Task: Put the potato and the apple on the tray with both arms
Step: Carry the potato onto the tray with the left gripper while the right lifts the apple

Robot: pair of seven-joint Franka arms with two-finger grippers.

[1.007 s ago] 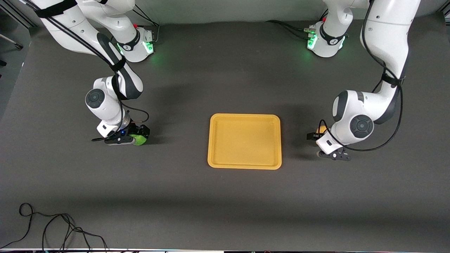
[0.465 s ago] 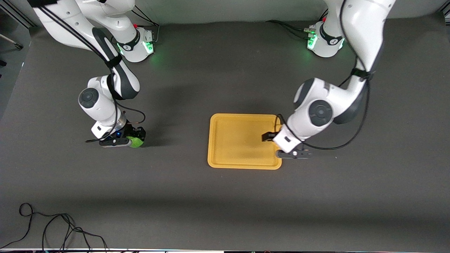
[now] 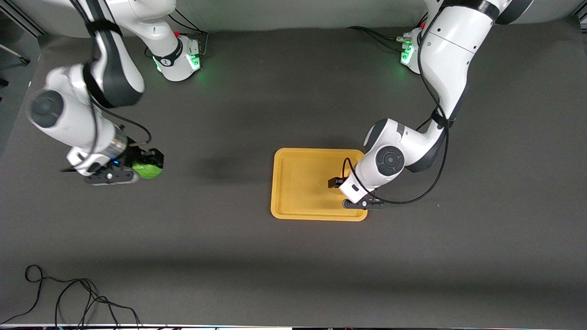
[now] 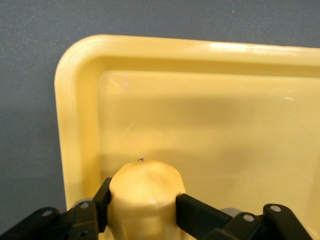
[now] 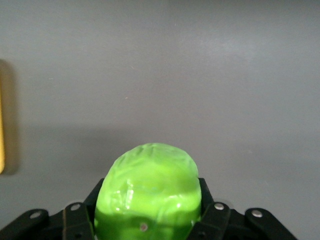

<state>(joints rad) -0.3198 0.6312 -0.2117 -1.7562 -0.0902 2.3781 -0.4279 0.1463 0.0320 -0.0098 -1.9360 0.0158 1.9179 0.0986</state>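
Note:
The yellow-orange tray [image 3: 298, 197] lies mid-table. My left gripper [image 3: 343, 187] is low over the tray's corner nearest the left arm's end, shut on the tan-yellow potato [image 4: 145, 195]. In the left wrist view its black fingers [image 4: 200, 212] clamp the potato on both sides above the tray floor [image 4: 200, 115]. The potato is hidden under the wrist in the front view. My right gripper [image 3: 147, 166] is raised over the bare mat toward the right arm's end, shut on the bright green apple [image 3: 146, 170]. The apple [image 5: 149, 187] fills the space between the jaws in the right wrist view.
A loose black cable [image 3: 73, 298] lies on the mat at the near corner by the right arm's end. The two arm bases [image 3: 179, 55] [image 3: 415, 52] glow green along the table edge farthest from the front camera. Dark mat surrounds the tray.
My left gripper carried the potato from the mat at the left arm's end to over the tray. My right gripper lifted the apple off the mat, shifting toward the right arm's end.

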